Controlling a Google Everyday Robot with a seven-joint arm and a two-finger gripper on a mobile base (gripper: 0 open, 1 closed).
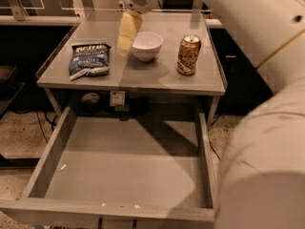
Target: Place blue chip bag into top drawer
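Observation:
The blue chip bag [88,59] lies flat on the left part of the grey tabletop [143,78], dark blue with white lettering. The top drawer [124,173] is pulled wide open below the table, its tray holding only a few crumbs. My gripper [127,32] hangs over the back middle of the table, its yellowish fingers pointing down just left of the white bowl [147,45] and to the right of the bag, apart from it. Nothing shows in its grasp.
An orange-brown soda can [188,55] stands upright on the right of the table. My white arm [267,104] fills the right side of the view. Dark shelving and a railing stand behind the table. Speckled floor with a cable lies on both sides.

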